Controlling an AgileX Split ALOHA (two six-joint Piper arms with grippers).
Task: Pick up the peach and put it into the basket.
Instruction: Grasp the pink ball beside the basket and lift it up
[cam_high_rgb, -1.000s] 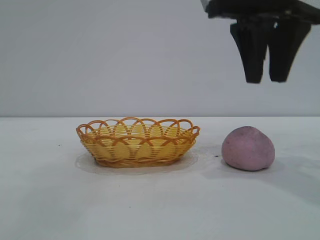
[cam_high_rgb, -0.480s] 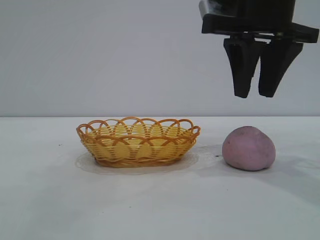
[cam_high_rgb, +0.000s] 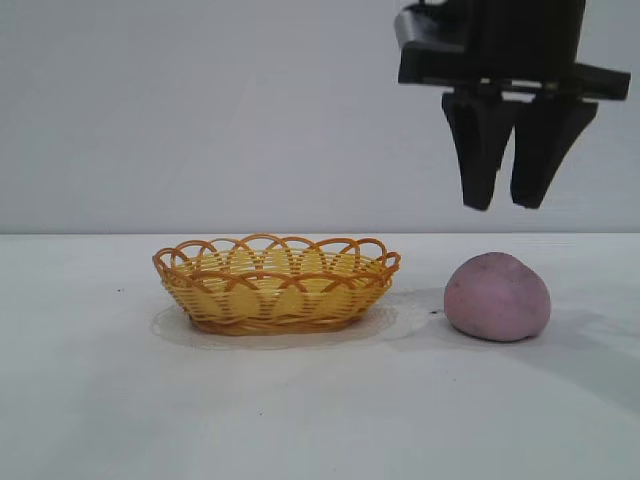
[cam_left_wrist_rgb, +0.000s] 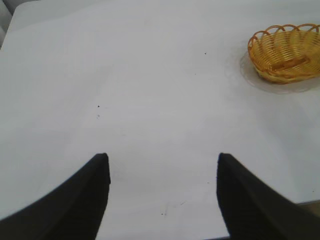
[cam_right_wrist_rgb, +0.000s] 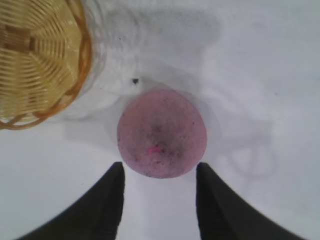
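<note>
The pinkish-mauve peach (cam_high_rgb: 497, 297) lies on the white table to the right of the basket (cam_high_rgb: 275, 283), apart from it. The basket is an oval yellow wicker one with an orange-brown looped rim. My right gripper (cam_high_rgb: 505, 205) hangs open and empty directly above the peach, with a clear gap between fingertips and fruit. In the right wrist view the peach (cam_right_wrist_rgb: 161, 133) sits just ahead of the open right gripper (cam_right_wrist_rgb: 160, 167), with the basket (cam_right_wrist_rgb: 40, 60) beside it. My left gripper (cam_left_wrist_rgb: 163, 160) is open and empty over bare table, far from the basket (cam_left_wrist_rgb: 286, 52).
The white table (cam_high_rgb: 300, 410) runs flat around both things, with a plain grey wall behind. A faint round mark on the table rings the basket's base. A small dark speck (cam_right_wrist_rgb: 135, 80) lies between peach and basket.
My right gripper has come down toward the peach and shifted slightly left. The peach and basket have not moved.
</note>
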